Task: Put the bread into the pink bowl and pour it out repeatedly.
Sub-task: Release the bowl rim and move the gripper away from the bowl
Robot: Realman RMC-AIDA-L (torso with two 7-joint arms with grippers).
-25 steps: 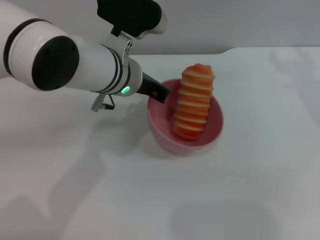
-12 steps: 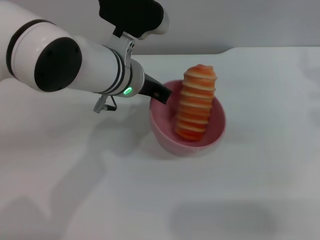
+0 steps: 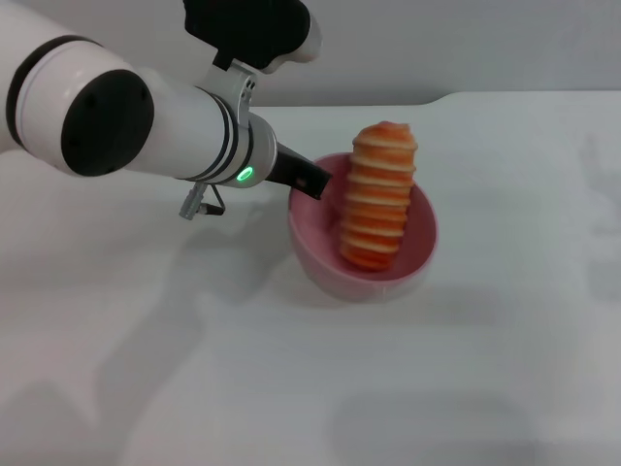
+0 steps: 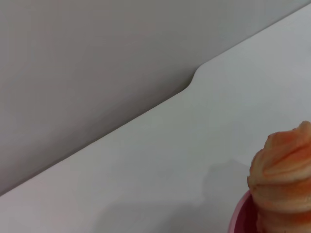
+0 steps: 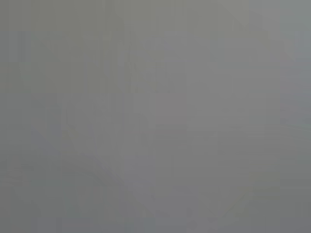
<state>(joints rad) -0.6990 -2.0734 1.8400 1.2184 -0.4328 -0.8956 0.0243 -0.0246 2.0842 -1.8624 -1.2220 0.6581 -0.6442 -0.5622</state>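
Note:
The pink bowl [image 3: 320, 260] stands near the middle of the white table in the head view. The bread [image 3: 378, 194], orange with cream ridges, leans nearly upright inside it, with its top well above the rim. My left gripper [image 3: 314, 182] reaches in from the left and is shut on the bowl's far-left rim; one black finger shows over the edge. The left wrist view catches the top of the bread [image 4: 284, 170] and a bit of the pink bowl rim [image 4: 239, 219]. My right gripper is out of view; its wrist view is plain grey.
The white table [image 3: 291, 388] stretches around the bowl. Its back edge [image 3: 437, 100] has a step against the grey wall behind, and the same back edge [image 4: 194, 80] shows in the left wrist view.
The left arm and the bowl with the bread shifted slightly right and then back a little left. The bread stays propped in the bowl.

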